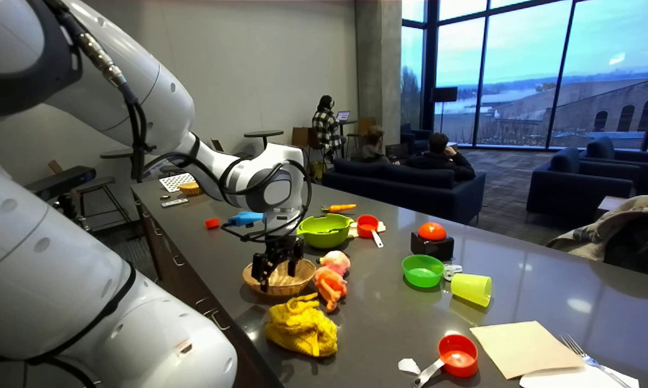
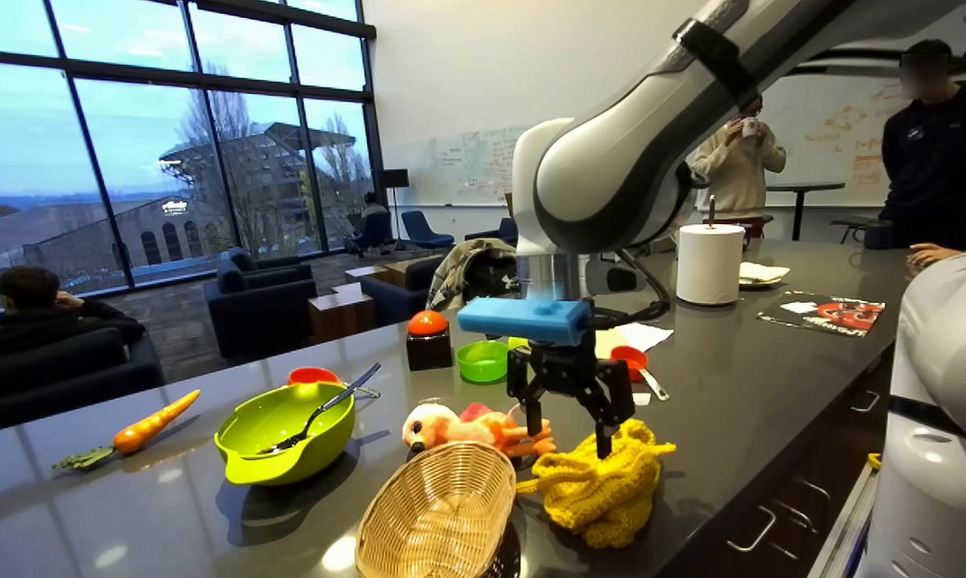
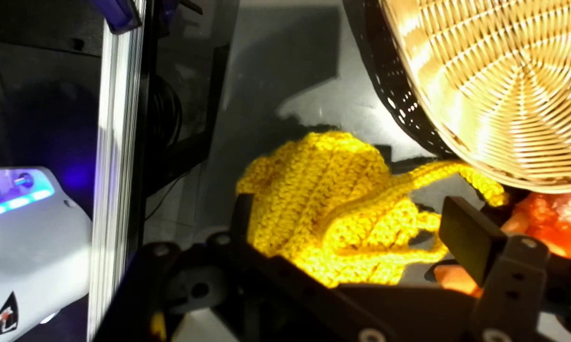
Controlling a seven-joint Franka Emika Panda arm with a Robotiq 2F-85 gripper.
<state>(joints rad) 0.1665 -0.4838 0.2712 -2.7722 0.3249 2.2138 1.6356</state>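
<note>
The claw [image 2: 569, 432] is hanging fingers-down above the counter [image 1: 377, 302], its two fingers standing wide apart. In the wrist view a yellow crocheted piece [image 3: 309, 199] is lying framed between those fingers, its bulk sitting toward one and its loops reaching toward the other. In an exterior view a fingertip is overlapping the top of the yarn; whether it is touching or only hovering in front, I can't fairly tell from these angles.

Just beside the yellow piece, a wicker basket [image 2: 442, 506] is resting, with one yellow strap running to its rim. A pink-and-orange plush toy [image 1: 332, 275] is lying close by both. Farther out, a lime-green bowl [image 1: 325, 237] is holding a utensil [image 2: 342, 395], and a carrot [image 2: 149, 425] is lying near it. Well apart from the claw, a small green cup [image 1: 422, 275] is standing near a red-domed button [image 1: 432, 231].
</note>
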